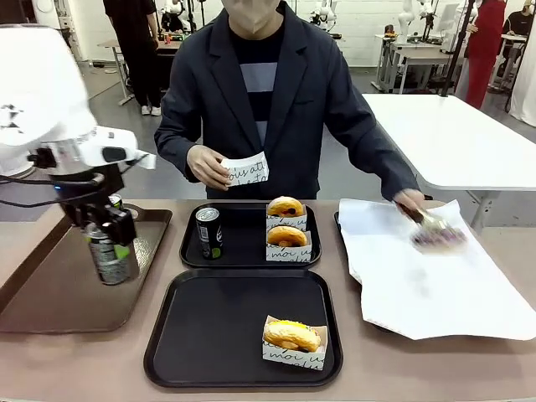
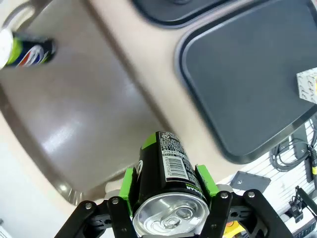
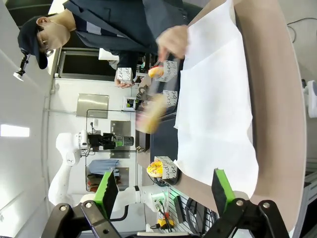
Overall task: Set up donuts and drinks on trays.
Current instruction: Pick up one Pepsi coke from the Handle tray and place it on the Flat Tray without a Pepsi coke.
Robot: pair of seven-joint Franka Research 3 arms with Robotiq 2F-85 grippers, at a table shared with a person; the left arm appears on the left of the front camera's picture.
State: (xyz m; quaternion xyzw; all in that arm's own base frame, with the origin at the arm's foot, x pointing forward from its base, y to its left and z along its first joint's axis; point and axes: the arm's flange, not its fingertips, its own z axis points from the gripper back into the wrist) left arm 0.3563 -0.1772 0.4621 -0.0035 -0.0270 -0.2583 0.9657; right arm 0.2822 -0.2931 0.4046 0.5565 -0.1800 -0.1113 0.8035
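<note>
One can (image 1: 110, 258) is clamped in the left jaws, right jaws apart and empty, but swing low and it'll clip the near black tray (image 1: 218, 327) rim and tip.

- The front view sits between the arms on the robot's side, somewhat above the table (image 1: 75, 360). It faces across the table toward the person (image 1: 268, 100) at the far edge, and takes in the brown tray (image 1: 50, 293) at picture left and the white paper sheet (image 1: 419, 268) at picture right.
- The left wrist view looks steeply down along the left gripper (image 2: 167, 182), very near the can (image 2: 171, 158) in its grip (the picture is rolled, so tray edges run slantwise).
- The right wrist view looks along the right gripper (image 3: 165, 186) from well back, rolled sideways.
- Front and left wrist views share the near black tray (image 1: 218, 327) and the brown tray. Front and right wrist views share the white paper sheet and the person.
</note>
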